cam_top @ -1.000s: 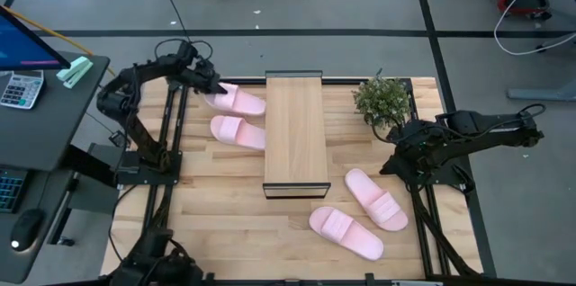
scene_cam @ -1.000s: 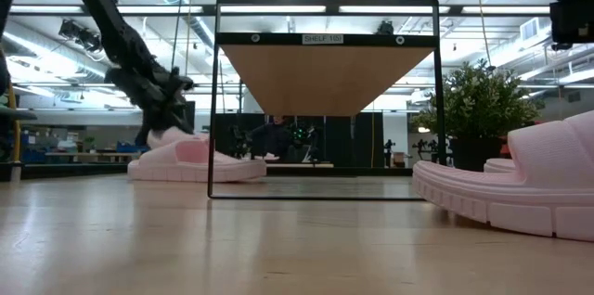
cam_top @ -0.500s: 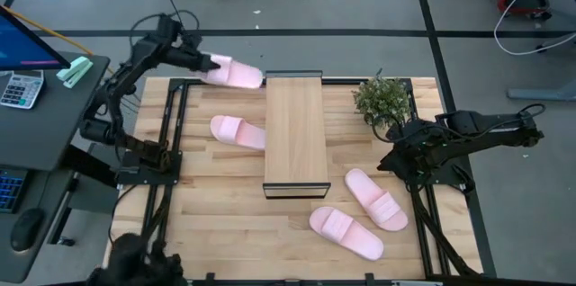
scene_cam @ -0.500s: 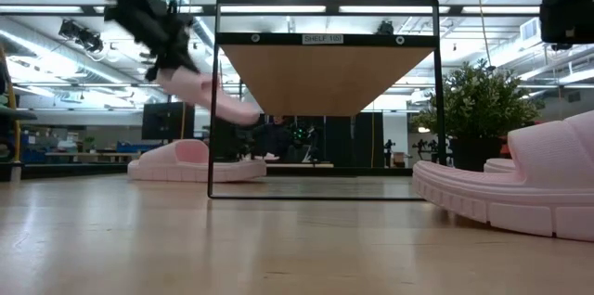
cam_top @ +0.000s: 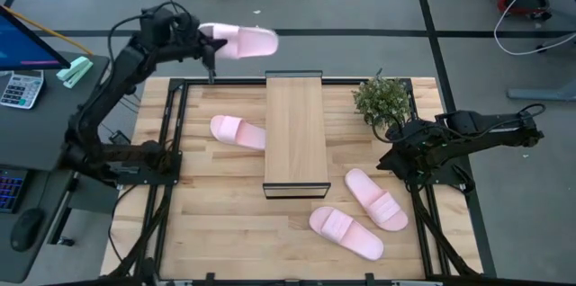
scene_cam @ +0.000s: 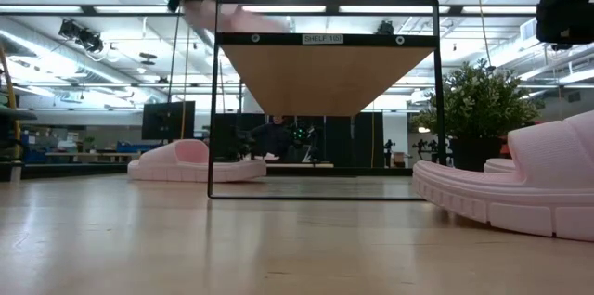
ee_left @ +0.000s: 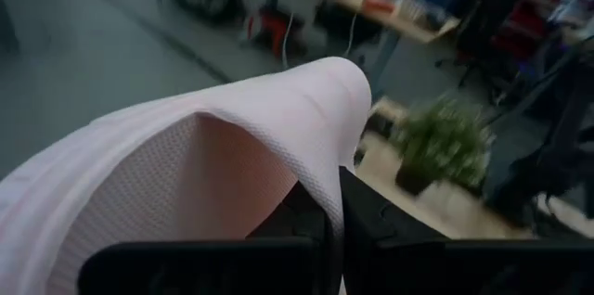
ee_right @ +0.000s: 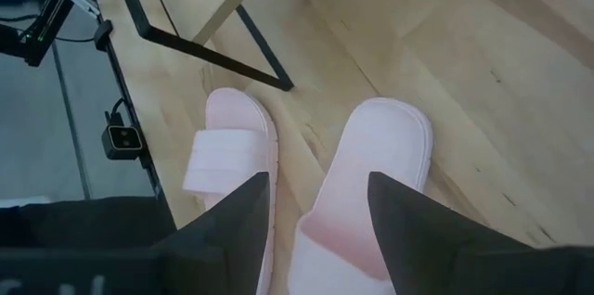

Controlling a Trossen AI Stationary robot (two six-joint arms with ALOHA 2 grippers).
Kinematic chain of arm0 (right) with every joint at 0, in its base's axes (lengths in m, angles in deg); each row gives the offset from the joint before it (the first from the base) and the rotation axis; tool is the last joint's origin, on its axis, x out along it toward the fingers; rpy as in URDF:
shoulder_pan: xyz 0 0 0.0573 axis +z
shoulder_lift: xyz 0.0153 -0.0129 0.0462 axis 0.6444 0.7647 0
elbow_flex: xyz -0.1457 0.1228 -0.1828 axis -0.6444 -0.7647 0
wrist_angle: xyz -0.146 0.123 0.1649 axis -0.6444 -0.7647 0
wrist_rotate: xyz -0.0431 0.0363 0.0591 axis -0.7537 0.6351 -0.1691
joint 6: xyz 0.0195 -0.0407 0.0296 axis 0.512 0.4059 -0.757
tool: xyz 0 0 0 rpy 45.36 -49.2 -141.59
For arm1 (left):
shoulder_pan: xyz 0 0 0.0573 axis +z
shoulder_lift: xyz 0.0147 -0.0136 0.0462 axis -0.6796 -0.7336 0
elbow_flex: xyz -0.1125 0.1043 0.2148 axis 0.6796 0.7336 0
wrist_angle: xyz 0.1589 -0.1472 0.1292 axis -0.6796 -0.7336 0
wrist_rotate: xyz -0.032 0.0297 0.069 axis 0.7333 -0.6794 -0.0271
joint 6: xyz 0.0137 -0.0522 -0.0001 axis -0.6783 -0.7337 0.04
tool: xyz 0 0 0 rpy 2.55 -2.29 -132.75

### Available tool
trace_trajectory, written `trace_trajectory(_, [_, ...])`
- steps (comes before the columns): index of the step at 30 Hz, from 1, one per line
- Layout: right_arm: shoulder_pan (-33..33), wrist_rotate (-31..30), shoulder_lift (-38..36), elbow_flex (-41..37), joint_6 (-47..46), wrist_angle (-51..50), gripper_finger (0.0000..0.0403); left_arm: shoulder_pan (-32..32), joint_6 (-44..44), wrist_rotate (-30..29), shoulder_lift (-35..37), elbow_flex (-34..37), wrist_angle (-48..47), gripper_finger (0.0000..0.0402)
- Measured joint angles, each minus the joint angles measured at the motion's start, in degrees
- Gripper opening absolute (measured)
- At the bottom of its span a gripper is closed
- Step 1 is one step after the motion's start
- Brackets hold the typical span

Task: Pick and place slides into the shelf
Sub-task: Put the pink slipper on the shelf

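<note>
Plank tabletop [cam_top: 225, 205]: one shelf [cam_top: 294, 133], three slides lying flat; fourth slide [cam_top: 238, 41] pinched aloft by left gripper [cam_top: 209, 45], arm extended. Right gripper [ee_right: 311, 207] spread above two slides.

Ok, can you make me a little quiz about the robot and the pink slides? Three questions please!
1. True or false: the left gripper holds a slide up in the air.
2. How many slides lie on the tabletop? A) one B) two C) three
3. Fill in: the top of the shelf has ____ slides on it.

Key:
1. True. The lifted slide sits past the shelf's far end, above the tabletop.
2. C. One lies on the shelf's left side, two near the right gripper, which waits open.
3. No.
</note>
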State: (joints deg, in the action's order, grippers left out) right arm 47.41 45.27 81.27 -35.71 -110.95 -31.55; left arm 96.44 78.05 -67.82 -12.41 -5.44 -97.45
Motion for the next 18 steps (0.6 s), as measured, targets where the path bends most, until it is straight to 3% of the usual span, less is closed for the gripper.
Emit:
trace_trajectory(5, [0.00,0.09,0.00,0.00,0.02,0.00,0.0190,-9.65,-4.76,-5.55,-0.11,-2.75,3.95,0.0011])
trace_trajectory(10, [0.01,0.30,0.02,0.00,-0.04,0.01,0.0190,-19.06,-15.09,-9.12,-0.20,-3.03,5.04,0.0011])
trace_trajectory(18, [0.02,1.95,0.02,0.00,0.59,0.07,0.0190,-34.72,-28.20,-21.57,-1.50,-3.00,4.01,0.0011])
